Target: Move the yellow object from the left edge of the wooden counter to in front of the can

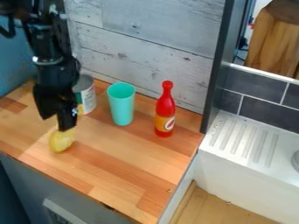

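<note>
The black gripper [57,123] hangs over the left part of the wooden counter, with its fingers apart. Directly below it is a yellow object [61,140], rounded at the bottom and narrower at the top; its upper end is partly hidden by the right finger. Whether the two touch cannot be made out. Just behind the gripper stands a metal can [88,96] with a pale label, partly covered by the arm. To its right is an upright turquoise cup [122,107], and farther right a red bottle [166,110] with an orange label stands upright.
A whitewashed plank wall [146,43] rises behind the counter [125,164]. A dark vertical post [220,65] borders it at the right, beside a white sink unit [251,142] with a ridged drainboard. Dark tiles [257,81] line the wall above the sink.
</note>
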`<state>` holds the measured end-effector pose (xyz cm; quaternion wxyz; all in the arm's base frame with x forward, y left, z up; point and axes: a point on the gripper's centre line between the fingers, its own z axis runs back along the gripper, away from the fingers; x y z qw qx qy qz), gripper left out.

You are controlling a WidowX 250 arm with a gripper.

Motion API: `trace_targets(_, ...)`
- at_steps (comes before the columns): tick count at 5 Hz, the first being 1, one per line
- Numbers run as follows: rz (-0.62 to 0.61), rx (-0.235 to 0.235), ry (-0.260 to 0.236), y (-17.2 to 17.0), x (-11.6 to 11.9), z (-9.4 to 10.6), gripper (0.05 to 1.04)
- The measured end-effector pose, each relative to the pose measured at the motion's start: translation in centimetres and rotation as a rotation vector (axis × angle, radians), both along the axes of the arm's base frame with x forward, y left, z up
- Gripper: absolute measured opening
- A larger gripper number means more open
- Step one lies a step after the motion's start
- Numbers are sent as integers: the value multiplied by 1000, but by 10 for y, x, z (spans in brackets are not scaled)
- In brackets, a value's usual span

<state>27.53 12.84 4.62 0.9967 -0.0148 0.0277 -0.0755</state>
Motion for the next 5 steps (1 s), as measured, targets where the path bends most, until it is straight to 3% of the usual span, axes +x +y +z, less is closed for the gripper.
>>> trace_targets(1,24,30,-103,20,18,48,1001)
trace_targets(2,34,59,-170,36,44,88,1001)
trace_targets(3,51,82,-182,50,67,93,1001)
trace_targets(4,78,68,-132,63,89,81,1001)
trace_targets(5,72,74,-90,61,97,70,1001)
